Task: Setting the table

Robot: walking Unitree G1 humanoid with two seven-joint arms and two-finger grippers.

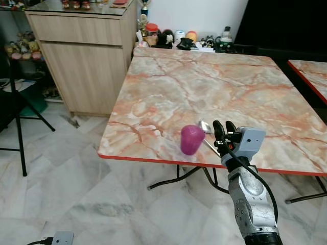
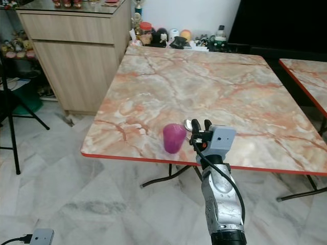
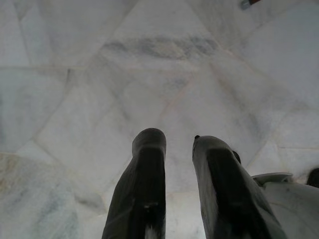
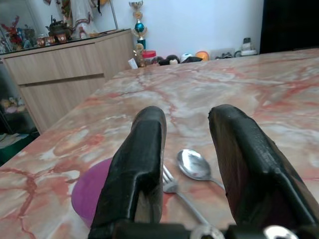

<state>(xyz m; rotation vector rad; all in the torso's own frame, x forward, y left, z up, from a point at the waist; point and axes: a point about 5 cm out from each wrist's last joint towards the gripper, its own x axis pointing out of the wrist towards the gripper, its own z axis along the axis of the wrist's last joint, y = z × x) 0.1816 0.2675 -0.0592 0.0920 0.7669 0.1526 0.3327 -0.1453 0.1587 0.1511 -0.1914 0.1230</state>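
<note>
Right claw (image 4: 187, 144) above spoon (image 4: 194, 165)

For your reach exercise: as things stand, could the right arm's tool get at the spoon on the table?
Probably yes. The right tool hangs open just above the spoon and fork, with nothing between; the purple cup stands to its left.

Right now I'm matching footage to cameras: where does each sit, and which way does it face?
Left eye view: head camera, looking down at the marble table, purple cup and right gripper.
Right eye view: its stereo twin, same scene.
Left wrist view: along the left gripper, open, down at the floor.
Right wrist view: along the open right gripper over the spoon and fork.
Eye views and right wrist share cup and spoon.
</note>
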